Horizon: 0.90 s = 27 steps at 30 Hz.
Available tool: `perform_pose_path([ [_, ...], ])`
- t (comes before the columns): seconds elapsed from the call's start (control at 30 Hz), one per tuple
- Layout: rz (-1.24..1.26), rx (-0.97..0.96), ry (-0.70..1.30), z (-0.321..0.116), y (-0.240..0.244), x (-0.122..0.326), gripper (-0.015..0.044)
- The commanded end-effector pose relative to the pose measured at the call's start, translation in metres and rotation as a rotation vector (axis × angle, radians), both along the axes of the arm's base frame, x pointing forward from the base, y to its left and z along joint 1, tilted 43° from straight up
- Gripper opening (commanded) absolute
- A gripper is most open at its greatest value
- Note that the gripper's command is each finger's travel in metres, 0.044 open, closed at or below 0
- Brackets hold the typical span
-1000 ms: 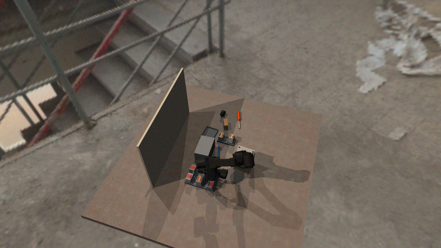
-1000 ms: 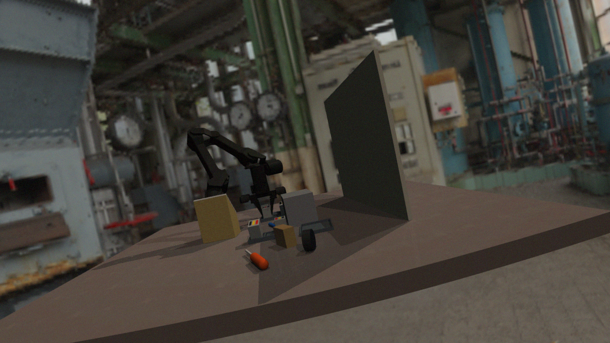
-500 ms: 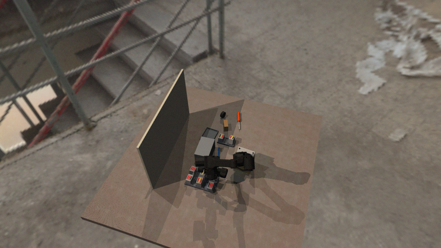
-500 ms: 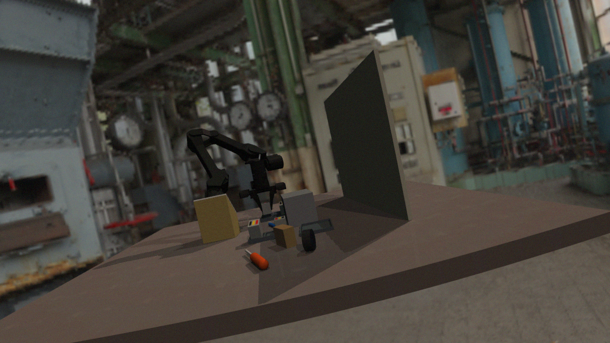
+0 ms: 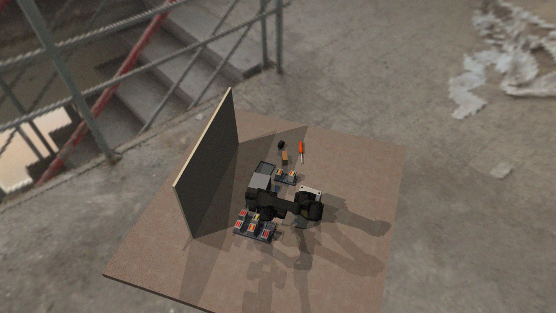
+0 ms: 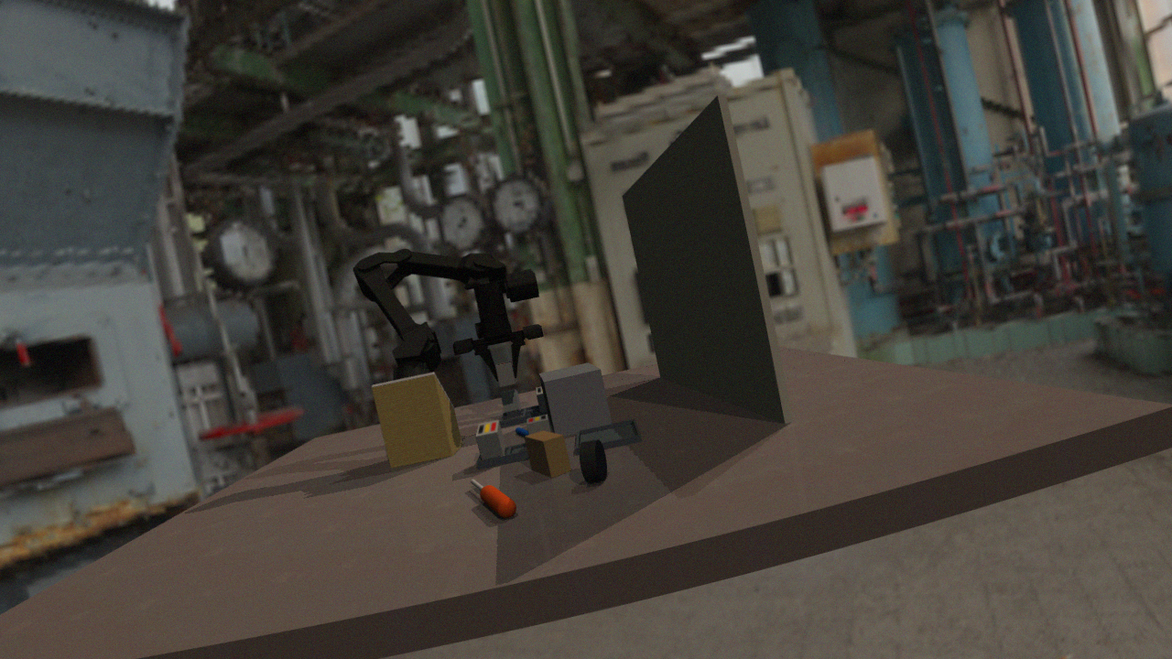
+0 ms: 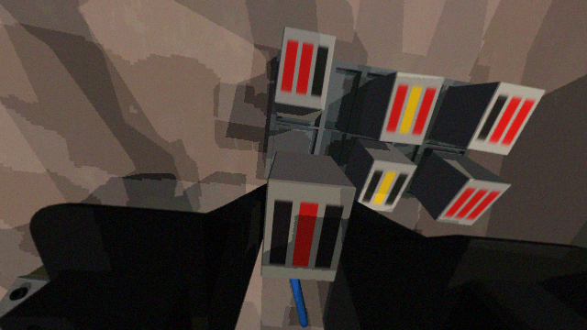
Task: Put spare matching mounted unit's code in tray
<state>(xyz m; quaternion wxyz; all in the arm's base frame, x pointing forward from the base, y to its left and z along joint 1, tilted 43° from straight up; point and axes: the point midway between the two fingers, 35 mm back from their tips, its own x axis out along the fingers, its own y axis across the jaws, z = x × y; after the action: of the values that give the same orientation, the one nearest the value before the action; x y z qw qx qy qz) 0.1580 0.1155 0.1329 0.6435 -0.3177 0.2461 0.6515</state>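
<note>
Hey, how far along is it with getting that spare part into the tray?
Done: the gripper is shut on a spare striped black, red, black, and it is raised above the rack, where five other spares remain. In hand: carrying that spare. Left: move it over to the tray beside the grey unit, set it inside and let go. Whether its code matches cannot be checked here.

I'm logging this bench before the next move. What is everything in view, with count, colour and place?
spares in rack: five, grey, striped codes
held spare: one, black-red-black, lifted off the rack
rack: one, dark, near panel end
mounted unit: one, grey, beside tray
tray: one, dark grey
panel: one, dark, upright
small holder: one, with two coded blocks
screwdriver: one, orange
wheel: one, black
tan blocks: two
blue pen: one
gripper: one, black, shut on held spare
</note>
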Motion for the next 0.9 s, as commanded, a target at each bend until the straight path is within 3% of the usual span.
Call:
perform_pose_path([
  [0.0, 0.003, 0.005, -0.01, 0.004, -0.002, -0.001, 0.0],
  [0.6, 0.003, 0.002, -0.008, 0.046, -0.034, -0.012, 0.0],
  [0.87, -0.001, -0.009, -0.01, 0.047, -0.047, 0.016, 0.0],
])
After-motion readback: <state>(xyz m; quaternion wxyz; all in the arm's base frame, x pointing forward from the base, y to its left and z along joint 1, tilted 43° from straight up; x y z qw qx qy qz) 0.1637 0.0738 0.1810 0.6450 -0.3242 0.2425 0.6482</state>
